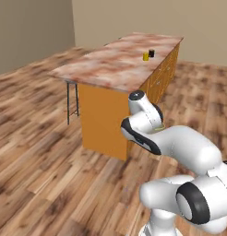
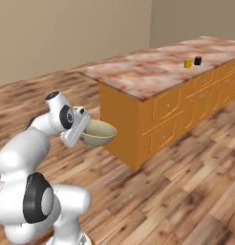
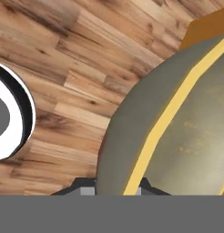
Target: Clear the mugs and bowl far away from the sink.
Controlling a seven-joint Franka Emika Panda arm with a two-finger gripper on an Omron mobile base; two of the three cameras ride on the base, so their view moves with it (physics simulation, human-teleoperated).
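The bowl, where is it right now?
The bowl is up in the air in the gripper, above the wooden floor, just in front of the near corner of the orange island counter. In the right base view it sits left of centre.

A glossy white arm (image 2: 24, 153) of rounded, bulbous links was seen, joined by dark grey-black bands and round caps. The hand (image 2: 75, 127) was pale grey, perhaps boxier; its fingertips (image 3: 82, 187) looked dark.
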